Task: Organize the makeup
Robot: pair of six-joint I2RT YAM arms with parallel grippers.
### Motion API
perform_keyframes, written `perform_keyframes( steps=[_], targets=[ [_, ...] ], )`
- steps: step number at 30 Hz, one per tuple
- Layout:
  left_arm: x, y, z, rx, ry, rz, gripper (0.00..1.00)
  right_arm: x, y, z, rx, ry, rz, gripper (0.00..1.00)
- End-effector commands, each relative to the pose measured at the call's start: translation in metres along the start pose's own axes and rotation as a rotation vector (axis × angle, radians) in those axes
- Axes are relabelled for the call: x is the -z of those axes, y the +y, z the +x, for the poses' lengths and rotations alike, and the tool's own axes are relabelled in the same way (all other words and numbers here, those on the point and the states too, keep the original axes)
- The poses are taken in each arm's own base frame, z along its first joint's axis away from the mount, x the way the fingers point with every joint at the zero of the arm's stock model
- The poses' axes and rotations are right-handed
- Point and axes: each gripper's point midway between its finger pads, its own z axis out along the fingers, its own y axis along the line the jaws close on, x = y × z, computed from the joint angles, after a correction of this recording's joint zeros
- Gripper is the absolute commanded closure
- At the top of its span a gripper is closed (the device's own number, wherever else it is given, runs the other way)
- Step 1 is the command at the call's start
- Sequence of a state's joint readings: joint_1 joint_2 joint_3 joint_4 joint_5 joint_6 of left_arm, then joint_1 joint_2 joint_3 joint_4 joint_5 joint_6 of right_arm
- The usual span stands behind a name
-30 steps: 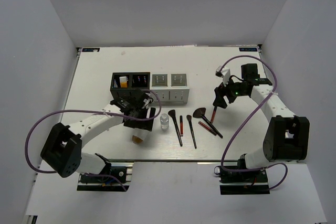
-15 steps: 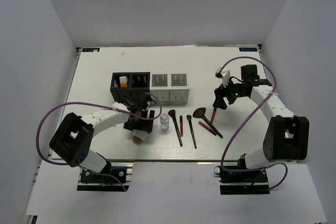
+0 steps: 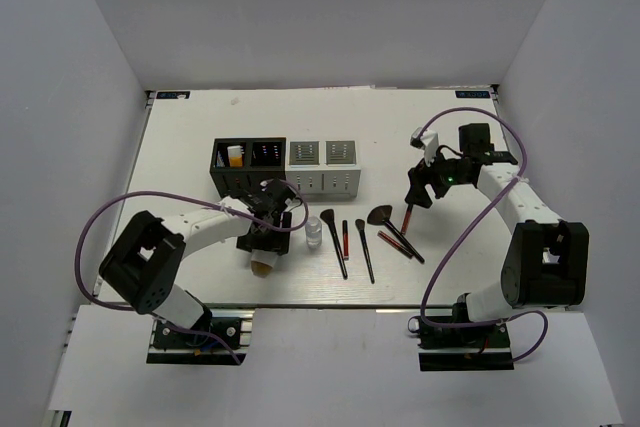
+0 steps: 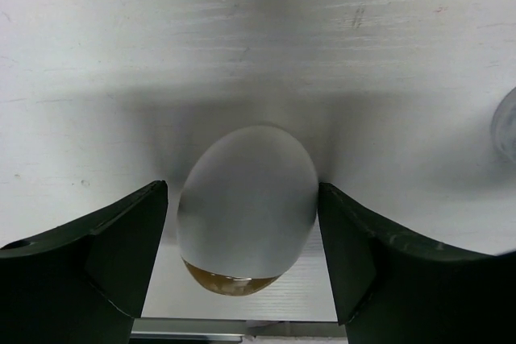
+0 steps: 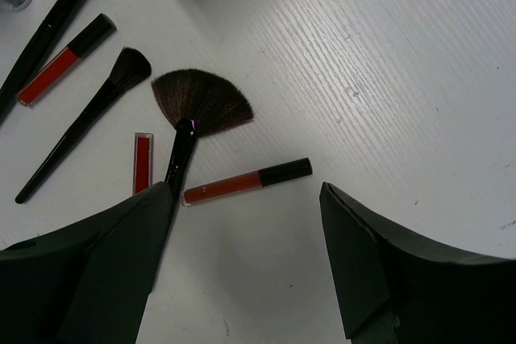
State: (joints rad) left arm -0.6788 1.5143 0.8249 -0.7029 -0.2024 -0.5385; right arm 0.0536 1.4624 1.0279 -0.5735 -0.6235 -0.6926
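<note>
The white oval with a tan end (image 4: 246, 199) lies on the table between the fingers of my left gripper (image 4: 244, 239). The jaws are open and straddle it with a narrow gap on each side. In the top view its tan end (image 3: 262, 265) shows below the left gripper (image 3: 266, 244). My right gripper (image 5: 246, 255) is open and empty above the table, just short of a thin red stick (image 5: 246, 181). A fan brush (image 5: 193, 110), two more black brushes (image 3: 335, 242) and a small clear bottle (image 3: 314, 231) lie in a row. The orange tube (image 3: 235, 156) stands in the black box.
A black compartment box (image 3: 250, 169) and a white one (image 3: 323, 179) stand side by side behind the left gripper. Two more red sticks (image 3: 345, 238) lie among the brushes. The table's front edge (image 3: 330, 305) is close below the oval.
My left arm has swung its elbow to the right and the left gripper has settled over the oval. The right arm has hardly moved.
</note>
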Motion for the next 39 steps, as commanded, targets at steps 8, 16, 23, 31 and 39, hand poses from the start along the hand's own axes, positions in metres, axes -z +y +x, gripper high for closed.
perform_keyframes(
  steps=[8,16,23,31,39],
  targets=[
    [-0.005,-0.001,0.009,0.008,0.017,-0.063,0.27,0.001,0.004,0.001,0.006,-0.024,0.001,0.20],
    [-0.002,-0.001,0.006,0.022,0.004,-0.082,0.57,0.001,0.008,0.000,0.007,-0.038,-0.006,0.20],
    [0.045,-0.007,-0.034,0.134,-0.164,-0.024,0.76,0.002,0.007,-0.001,0.012,-0.038,-0.003,0.20],
    [0.132,-0.002,-0.109,0.328,-0.486,0.075,0.82,0.001,0.007,-0.003,0.012,-0.036,-0.012,0.21],
    [0.197,0.023,-0.193,0.423,-0.789,-0.010,0.83,0.003,0.007,-0.009,0.030,-0.041,-0.019,0.23]
  ],
)
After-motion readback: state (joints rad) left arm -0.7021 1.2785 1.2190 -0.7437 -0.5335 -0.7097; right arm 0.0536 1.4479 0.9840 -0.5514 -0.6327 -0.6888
